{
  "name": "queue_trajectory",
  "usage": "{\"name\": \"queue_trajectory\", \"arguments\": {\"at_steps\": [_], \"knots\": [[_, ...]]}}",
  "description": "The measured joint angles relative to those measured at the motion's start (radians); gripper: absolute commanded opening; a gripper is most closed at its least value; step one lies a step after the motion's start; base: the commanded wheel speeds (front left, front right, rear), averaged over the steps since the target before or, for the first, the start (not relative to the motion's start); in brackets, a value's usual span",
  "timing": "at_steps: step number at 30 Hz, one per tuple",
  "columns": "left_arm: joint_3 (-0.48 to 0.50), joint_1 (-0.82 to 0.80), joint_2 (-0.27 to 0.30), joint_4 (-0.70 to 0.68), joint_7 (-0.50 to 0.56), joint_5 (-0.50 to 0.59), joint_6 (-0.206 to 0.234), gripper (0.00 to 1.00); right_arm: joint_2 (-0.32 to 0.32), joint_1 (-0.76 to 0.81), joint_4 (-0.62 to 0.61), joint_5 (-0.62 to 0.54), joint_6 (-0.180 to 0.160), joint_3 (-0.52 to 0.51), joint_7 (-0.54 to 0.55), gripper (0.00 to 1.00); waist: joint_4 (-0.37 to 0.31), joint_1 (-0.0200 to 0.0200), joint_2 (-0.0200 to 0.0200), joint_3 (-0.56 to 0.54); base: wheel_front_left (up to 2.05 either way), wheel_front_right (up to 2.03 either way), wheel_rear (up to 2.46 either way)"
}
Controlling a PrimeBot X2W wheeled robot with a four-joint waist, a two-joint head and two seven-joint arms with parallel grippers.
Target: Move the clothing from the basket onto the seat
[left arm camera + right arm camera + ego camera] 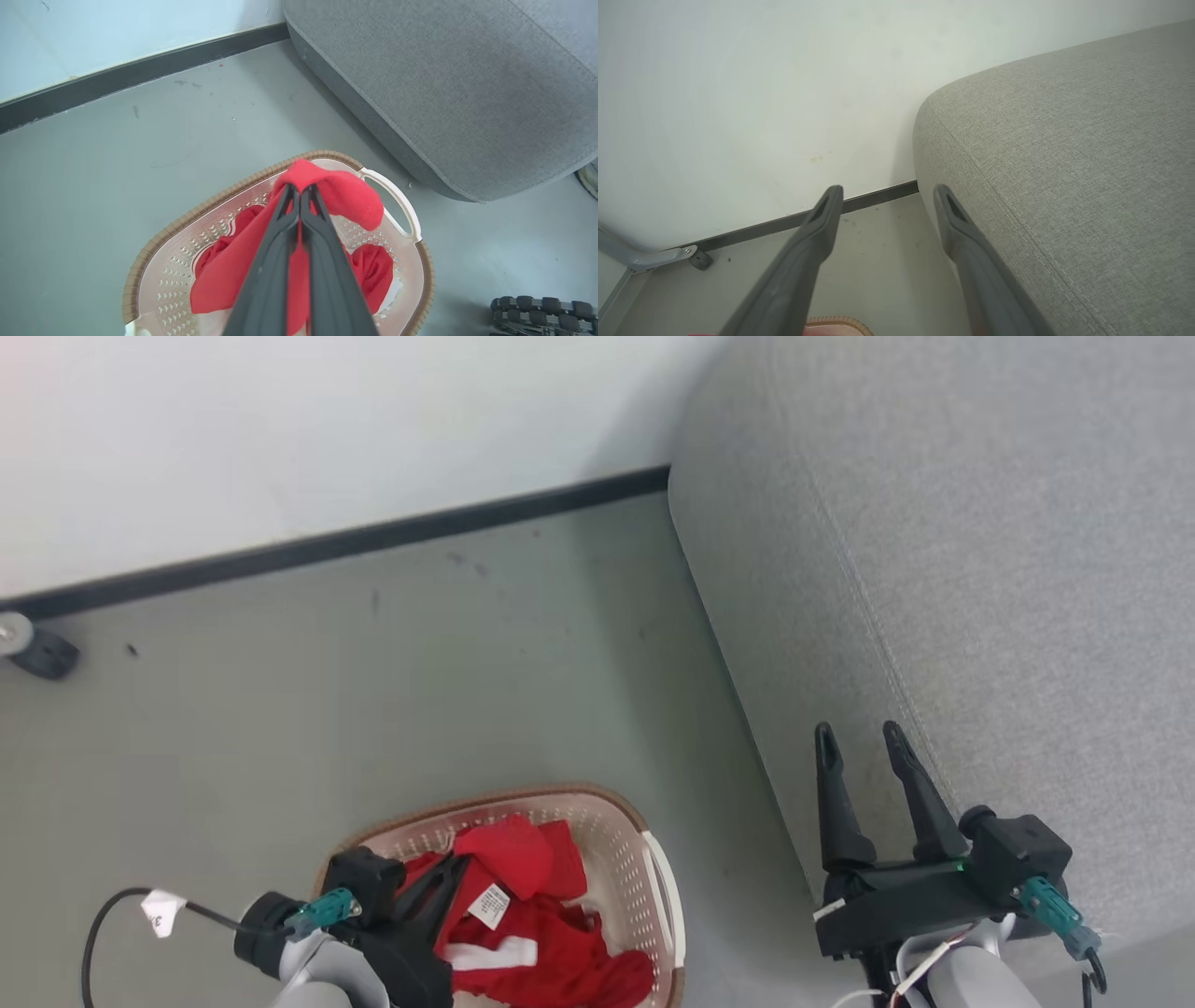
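The left gripper (299, 189) is clamping a seemingly raised fold of the clothing (348, 198) over the basket (196, 212), its closed tips clearer at the wrist than overhead, while the right gripper (857, 735) is hovering spread and empty beside the seat (980, 569).

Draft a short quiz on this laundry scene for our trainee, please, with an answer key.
1. True or false: the left gripper is shut on the clothing.
2. Multiple choice: the right gripper is A) open with nothing between its fingers, B) shut on a red garment, C) gripping a white handle.
3. Fill in the blank: in the head view, the seat stands to the robot's ____ of the basket.
Key: 1 true; 2 A; 3 right.
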Motion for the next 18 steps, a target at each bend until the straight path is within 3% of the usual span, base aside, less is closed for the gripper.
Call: {"name": "queue_trajectory", "arguments": {"at_steps": [18], "knots": [[-0.006,0.077,0.035,-0.289,-0.021,-0.151,0.0,0.0,-0.053,0.083,0.051,0.009,0.096,-0.063,0.0,1.0,0.078,0.0001,0.0,-0.216,0.0,0.0,0.0]]}}
